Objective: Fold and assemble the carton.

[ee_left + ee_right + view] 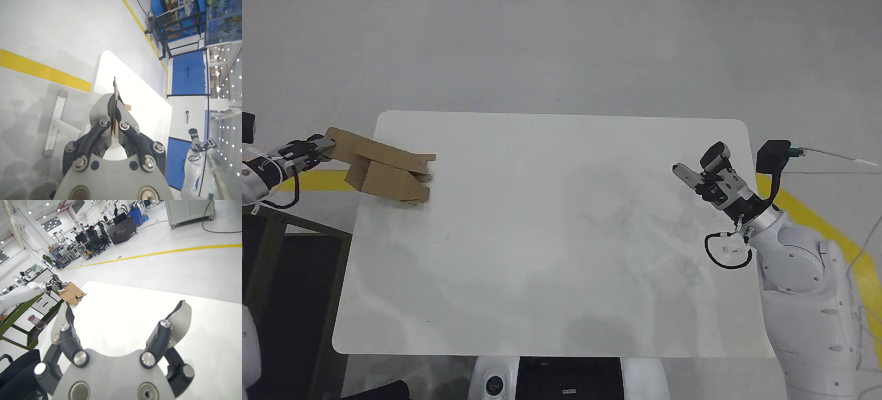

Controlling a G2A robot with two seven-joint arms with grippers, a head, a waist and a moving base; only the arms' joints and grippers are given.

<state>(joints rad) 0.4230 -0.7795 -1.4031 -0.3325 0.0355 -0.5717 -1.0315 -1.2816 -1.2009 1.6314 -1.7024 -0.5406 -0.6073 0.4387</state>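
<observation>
Here the white table [542,250] has the partly opened-out brown carton [382,165] at its far left corner, overhanging the edge. The left gripper [327,148] pinches one flap; the right gripper [697,170] gapes empty, well apart. Such a thin pinch may let the carton swivel or slip.

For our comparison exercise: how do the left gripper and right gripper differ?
The left gripper is shut on the carton; the right gripper is open and empty. The left gripper is just off the table's far left corner; the right gripper is over its right side. Both share one build.
</observation>
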